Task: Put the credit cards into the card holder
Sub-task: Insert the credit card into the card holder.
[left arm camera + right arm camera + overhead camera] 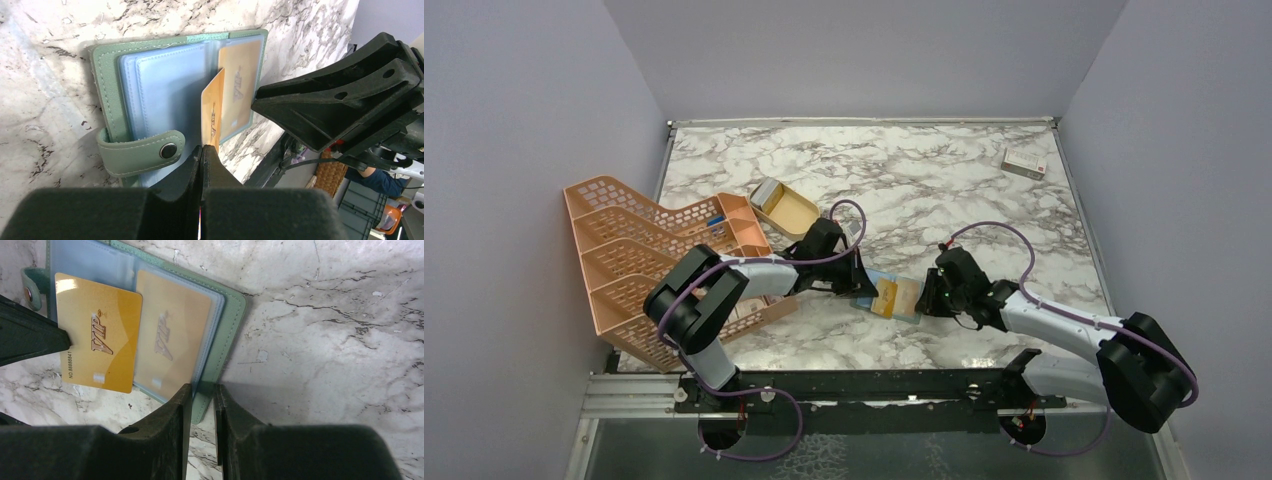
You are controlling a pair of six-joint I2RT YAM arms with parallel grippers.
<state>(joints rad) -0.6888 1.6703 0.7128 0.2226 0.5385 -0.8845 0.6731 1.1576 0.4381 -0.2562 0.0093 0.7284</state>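
The card holder (906, 291) lies open on the marble table, its grey-green cover (107, 100) and pale blue sleeves facing up. One tan-orange credit card (170, 340) sits inside a clear sleeve on the right page. My left gripper (202, 148) is shut on the edge of a second credit card (212, 112), a gold one marked VIP (97, 332), and holds it tilted just above the open pages. My right gripper (202, 387) is at the holder's right side, its jaws narrow, with the corner of the green cover (231, 325) between the fingertips.
An orange mesh rack (654, 260) stands at the left beside my left arm. An open gold tin (784, 208) lies just behind the left gripper. A white box with a red mark (1024, 162) rests at the far right corner.
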